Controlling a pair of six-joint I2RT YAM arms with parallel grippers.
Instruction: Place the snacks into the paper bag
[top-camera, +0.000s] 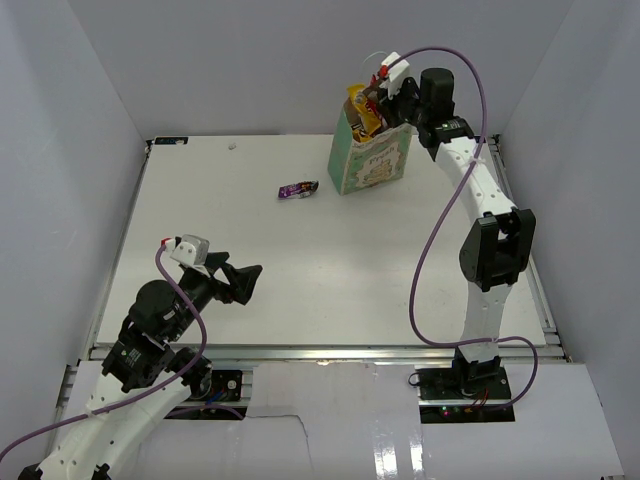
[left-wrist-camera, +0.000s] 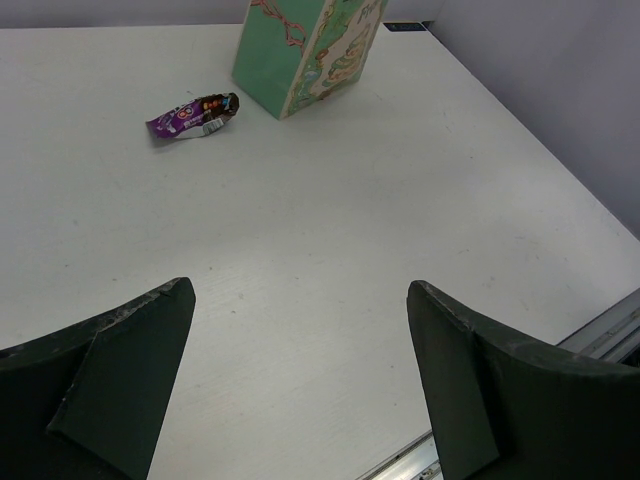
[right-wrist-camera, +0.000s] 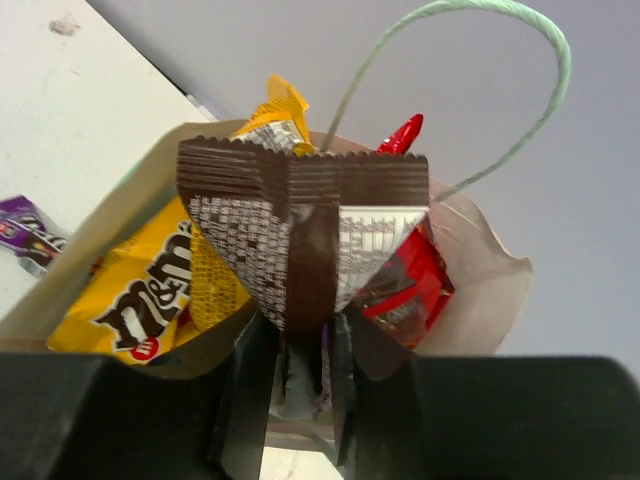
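- The paper bag stands upright on the desk, close to the far edge and right of its middle, set back from the far right corner.
- The right tool hangs directly over the bag's open mouth. In the right wrist view its fingers are pressed close together, pinching the lower end of the brown-white bar wrapper.
- The bar wrapper stands upright above the bag's rim, between the other contents.
- Inside the bag, a yellow M&M's packet leans against the left wall and a red packet lies against the right wall. Both poke above the rim.
- One loop handle arches high over the mouth, behind the bar wrapper.
- The purple wrapper lies flat on the desk just left of the bag, near but not touching it, toward the far edge.
- The left tool hovers over the near left part of the desk, spread wide and gripping nothing. It points toward the bag.
- In the left wrist view, bare desk runs from the left tool's fingers all the way to the purple wrapper and the bag.
- The desk's right edge shows as a metal rail, well apart from the bag.
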